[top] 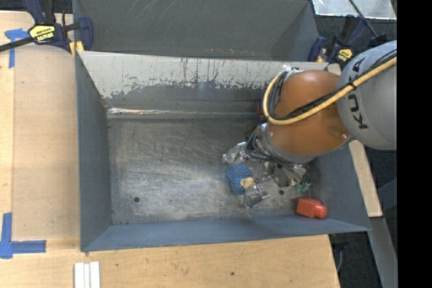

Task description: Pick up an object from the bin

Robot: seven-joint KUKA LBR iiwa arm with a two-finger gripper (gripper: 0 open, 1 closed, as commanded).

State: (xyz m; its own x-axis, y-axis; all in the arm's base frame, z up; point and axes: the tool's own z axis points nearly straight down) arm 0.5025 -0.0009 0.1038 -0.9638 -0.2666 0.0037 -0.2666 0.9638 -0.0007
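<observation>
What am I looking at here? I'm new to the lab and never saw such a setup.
This is one camera looking down into a grey metal bin. The big rounded shape coming in from the right is a robot arm with an orange cover at its wrist; its job is to pick one thing out. Its hand is low over a small heap near the bin's lower right. Nearest it lie a blue piece and some small silvery bits; a red block sits apart to the right. Whether the hand holds anything cannot be seen.
</observation>
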